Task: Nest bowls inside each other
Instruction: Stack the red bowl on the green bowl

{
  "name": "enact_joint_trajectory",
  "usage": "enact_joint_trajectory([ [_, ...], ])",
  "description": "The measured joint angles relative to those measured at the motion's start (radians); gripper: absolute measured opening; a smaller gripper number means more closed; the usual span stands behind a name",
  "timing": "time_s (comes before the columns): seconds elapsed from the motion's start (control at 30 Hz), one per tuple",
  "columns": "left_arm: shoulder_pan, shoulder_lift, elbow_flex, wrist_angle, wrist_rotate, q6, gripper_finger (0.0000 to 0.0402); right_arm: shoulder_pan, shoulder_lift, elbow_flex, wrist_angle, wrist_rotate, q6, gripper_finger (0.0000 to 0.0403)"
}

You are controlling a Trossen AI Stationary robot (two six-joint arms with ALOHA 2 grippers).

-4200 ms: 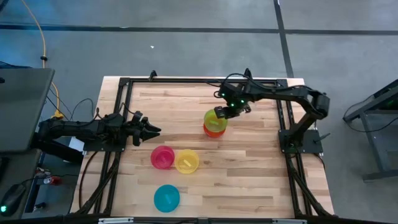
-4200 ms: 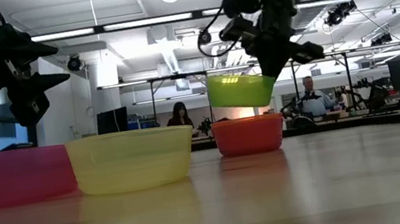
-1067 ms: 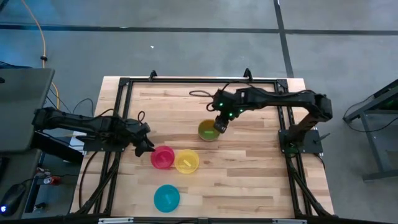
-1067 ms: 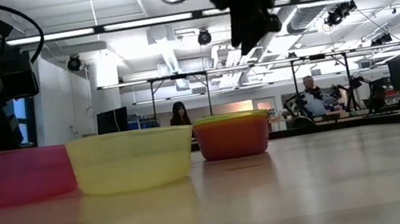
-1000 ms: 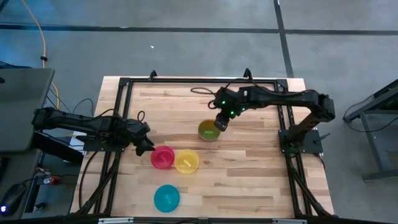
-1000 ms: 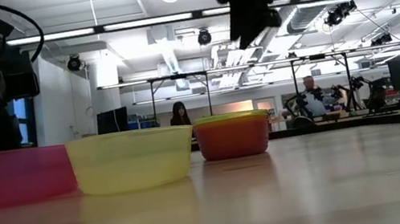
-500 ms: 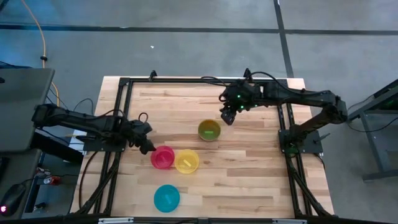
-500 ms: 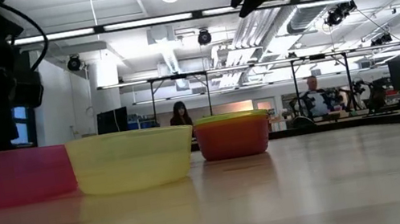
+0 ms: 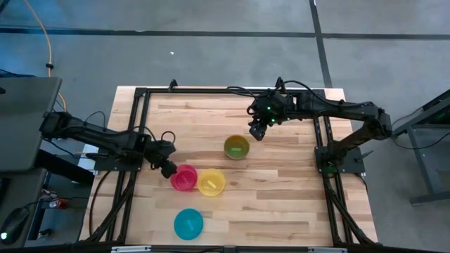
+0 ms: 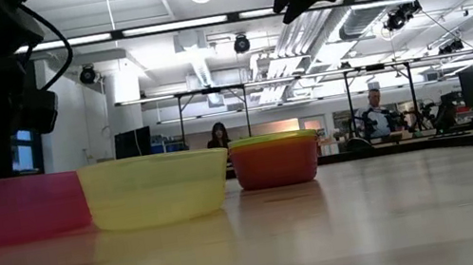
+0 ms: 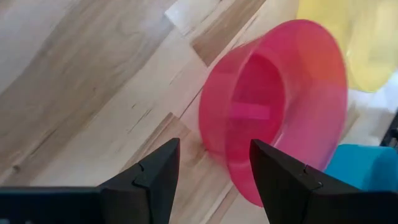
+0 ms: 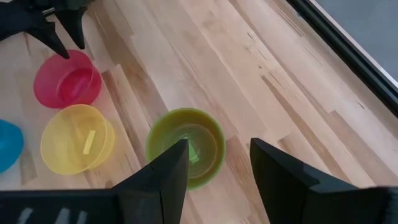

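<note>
A large workshop with ceiling lights and other benches lies behind a pale wooden worktop (image 9: pixel 281 190) framed by black rails. Two people (image 10: pixel 217 137) sit far back in the room. Near the middle of the worktop, a little toward its right edge, a green bowl (image 9: pixel 236 147) sits nested inside an orange bowl (image 10: pixel 276 163); from above only the green one shows, and from table height the orange wall shows with a thin green rim on top. Toward the front left, a pink bowl (image 9: pixel 183 178) and a yellow bowl (image 9: pixel 211 183) stand side by side, touching or nearly so, the pink one nearer the left edge. A blue bowl (image 9: pixel 188 223) sits alone close to the front edge, just in front of those two. The left gripper (image 9: pixel 169 169) is low at the pink bowl's left rim, its fingers (image 11: pixel 155 177) apart with the rim between them but not clamped on it. The right gripper (image 9: pixel 256 132) hangs in the air above the worktop, between the green bowl and the back edge, its fingers (image 12: pixel 161 174) apart and holding nothing.
</note>
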Motion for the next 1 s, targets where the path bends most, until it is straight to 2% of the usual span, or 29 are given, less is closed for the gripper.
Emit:
enact_joint_trajectory([
  [0.3,0.000,0.036,0.000,0.021,-0.007,-0.029,0.0178,0.000,0.000,0.000,-0.002,0.000,0.004,0.0165],
  [0.43,0.000,0.036,0.000,0.021,-0.015,-0.036,0.0142,0.000,0.000,0.000,-0.002,0.000,0.004,0.0165],
  [0.73,0.000,0.036,0.000,0.023,-0.054,-0.044,0.0012,0.000,0.000,0.000,-0.007,-0.001,0.004,0.0165],
  [1.0,0.026,0.036,0.000,0.041,-0.059,-0.051,0.0002,0.000,0.000,0.000,-0.014,-0.001,0.004,0.0165],
])
